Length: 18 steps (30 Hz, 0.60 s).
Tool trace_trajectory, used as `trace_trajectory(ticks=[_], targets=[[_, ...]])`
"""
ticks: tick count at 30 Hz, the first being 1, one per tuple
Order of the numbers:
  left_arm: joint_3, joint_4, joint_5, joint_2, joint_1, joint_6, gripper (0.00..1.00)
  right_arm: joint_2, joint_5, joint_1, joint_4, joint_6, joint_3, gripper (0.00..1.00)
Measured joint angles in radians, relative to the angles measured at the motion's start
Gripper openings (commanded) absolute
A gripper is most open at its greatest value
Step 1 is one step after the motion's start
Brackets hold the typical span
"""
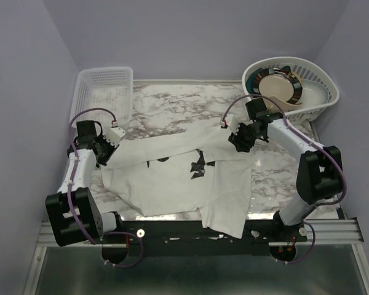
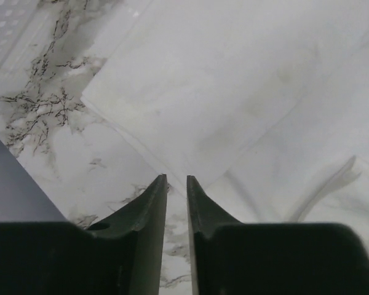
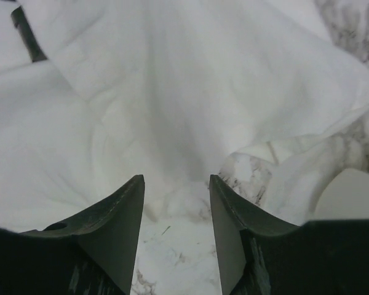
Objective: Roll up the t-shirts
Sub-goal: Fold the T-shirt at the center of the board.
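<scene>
A white t-shirt lies crumpled across the marble table, its small black graphic facing up and its lower part hanging over the near edge. My left gripper is at the shirt's left edge. In the left wrist view its jaws are open by a narrow gap with bare marble between them, and a shirt corner lies just ahead. My right gripper is at the shirt's far right edge. It stands open over marble, with bunched fabric just beyond its tips.
An empty white mesh basket stands at the back left, close behind the left arm. An oval white basket holding plates and bowls sits at the back right. Purple walls close in both sides.
</scene>
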Motion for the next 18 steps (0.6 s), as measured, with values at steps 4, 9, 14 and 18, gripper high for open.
trace_trajectory(ticks=[4, 9, 14, 18], targets=[[0.0, 0.132, -0.018, 0.05, -0.005, -0.107, 0.0, 0.062, 0.002, 0.0, 0.029, 0.003, 0.117, 0.41], [-0.01, 0.322, -0.05, 0.084, -0.005, -0.213, 0.0, 0.183, 0.027, 0.0, 0.086, 0.013, 0.29, 0.23], [-0.037, 0.436, -0.062, 0.13, -0.008, -0.229, 0.0, 0.333, 0.077, 0.0, 0.124, -0.005, 0.426, 0.22], [-0.072, 0.499, -0.079, 0.178, -0.01, -0.221, 0.0, 0.403, 0.106, 0.002, 0.121, -0.034, 0.461, 0.22]])
